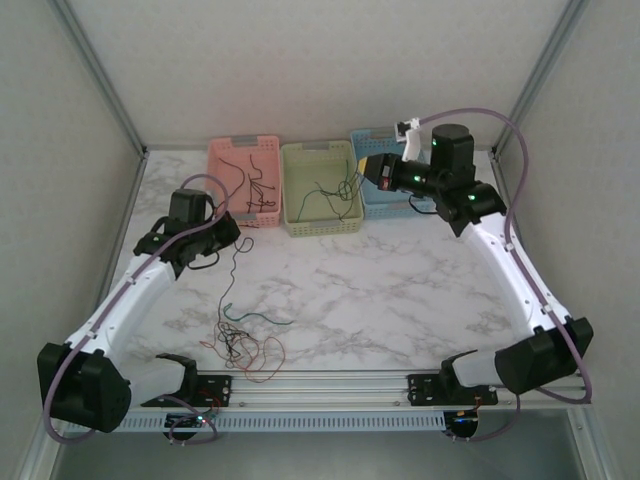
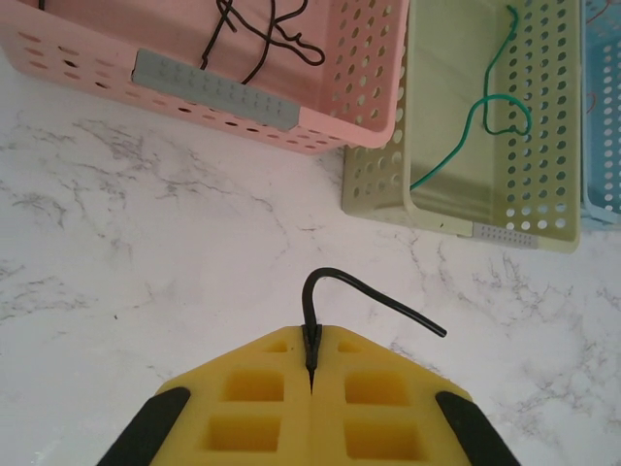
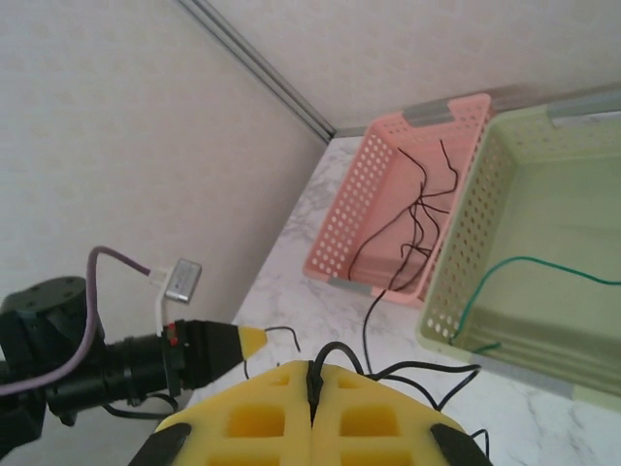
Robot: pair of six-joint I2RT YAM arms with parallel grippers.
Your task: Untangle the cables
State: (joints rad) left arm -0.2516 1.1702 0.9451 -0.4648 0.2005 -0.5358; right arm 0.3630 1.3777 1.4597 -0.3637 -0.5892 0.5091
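Note:
The cables lie as a loose tangle (image 1: pixel 245 345) of black, green and red wires near the table's front edge. My left gripper (image 2: pixel 312 335) is shut on a black wire (image 2: pixel 383 296) that curls out past its yellow fingertips; in the top view this gripper (image 1: pixel 238 238) hangs left of centre, with the wire trailing down to the tangle. My right gripper (image 3: pixel 312 367) is shut on another black wire (image 3: pixel 427 367). From above, the right gripper (image 1: pixel 362 170) sits over the blue basket's left edge.
Three baskets stand at the back: pink (image 1: pixel 228 180) with black wires, green (image 1: pixel 322 222) with a green wire (image 2: pixel 480 116), blue (image 1: pixel 385 205). The left gripper's yellow tip (image 3: pixel 250 340) appears in the right wrist view. Frame posts border the table.

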